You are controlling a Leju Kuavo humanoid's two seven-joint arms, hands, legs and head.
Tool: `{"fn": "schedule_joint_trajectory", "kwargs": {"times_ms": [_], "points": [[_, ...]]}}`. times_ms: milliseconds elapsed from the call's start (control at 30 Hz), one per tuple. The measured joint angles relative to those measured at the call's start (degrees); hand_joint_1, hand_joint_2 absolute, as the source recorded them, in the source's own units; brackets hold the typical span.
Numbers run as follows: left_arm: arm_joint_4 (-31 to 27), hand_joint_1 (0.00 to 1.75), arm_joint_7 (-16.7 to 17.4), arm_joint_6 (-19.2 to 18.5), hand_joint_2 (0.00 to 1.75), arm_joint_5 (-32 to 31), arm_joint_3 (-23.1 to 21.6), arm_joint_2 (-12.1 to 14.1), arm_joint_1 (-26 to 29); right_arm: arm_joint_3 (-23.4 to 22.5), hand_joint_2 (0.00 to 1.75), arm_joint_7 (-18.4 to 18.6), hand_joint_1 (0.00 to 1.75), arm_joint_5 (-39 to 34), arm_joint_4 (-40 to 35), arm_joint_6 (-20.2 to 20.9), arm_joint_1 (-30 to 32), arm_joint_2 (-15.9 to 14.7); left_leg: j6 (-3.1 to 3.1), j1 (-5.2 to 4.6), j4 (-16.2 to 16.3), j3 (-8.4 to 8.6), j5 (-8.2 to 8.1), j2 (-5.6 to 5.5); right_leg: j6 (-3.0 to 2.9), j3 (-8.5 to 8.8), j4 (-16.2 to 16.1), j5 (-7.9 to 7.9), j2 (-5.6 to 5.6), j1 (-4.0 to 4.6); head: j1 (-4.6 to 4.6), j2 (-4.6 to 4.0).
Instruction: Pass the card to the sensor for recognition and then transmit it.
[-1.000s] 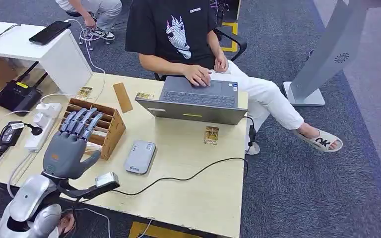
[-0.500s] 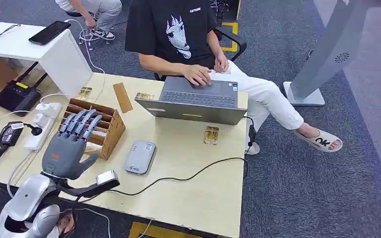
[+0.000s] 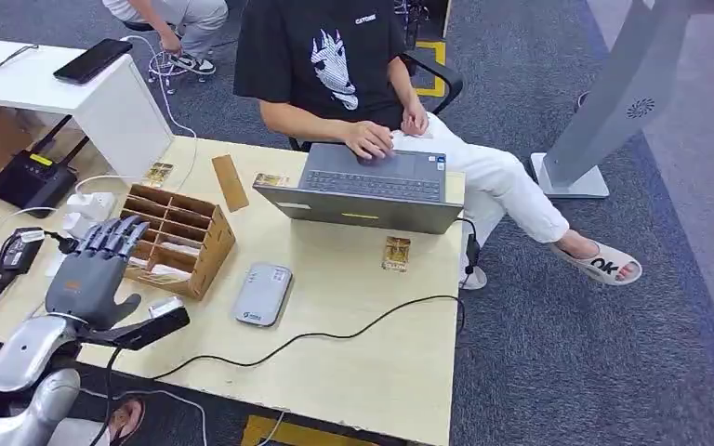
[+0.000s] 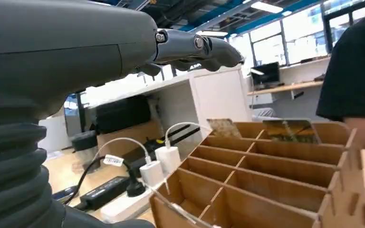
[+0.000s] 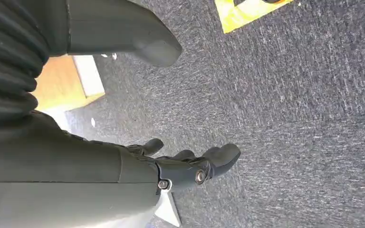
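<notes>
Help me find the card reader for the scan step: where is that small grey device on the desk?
In the head view the grey card reader lies flat on the desk, just right of the wooden slotted box and in front of the laptop.

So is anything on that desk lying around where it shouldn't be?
A few gold cards lie loose: one in front of the laptop, others beyond the wooden organizer. A brown strip lies askew.

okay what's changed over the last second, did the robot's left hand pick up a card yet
No. The left hand drew back from over the wooden card rack toward the robot and to its left, open and holding nothing. The rack, the grey sensor, the laptop and the card beside it stayed put.
</notes>
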Motion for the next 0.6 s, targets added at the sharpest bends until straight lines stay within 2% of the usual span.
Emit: {"fn": "schedule_joint_trajectory", "kwargs": {"times_ms": [100,600], "points": [[5.94,0.00,0.61,-1.46,1.75,0.63,1.20,1.86,-1.17,-0.42,1.75,0.50,0.00,0.90,0.00,0.00,-0.02,0.00,0.00,-0.01,0.01,-0.02,0.00,0.00,0.00,0.00,-0.01,0.00,-0.01,-0.01,0.00,0.00],[8.74,0.00,1.27,-1.62,1.75,0.52,1.20,1.44,-1.26,-0.74,1.75,0.74,0.00,1.84,-0.02,0.07,-0.06,0.00,0.00,-0.01,0.01,-0.01,0.00,0.00,0.00,0.00,-0.01,0.00,-0.01,0.00,0.00,0.02]]}}
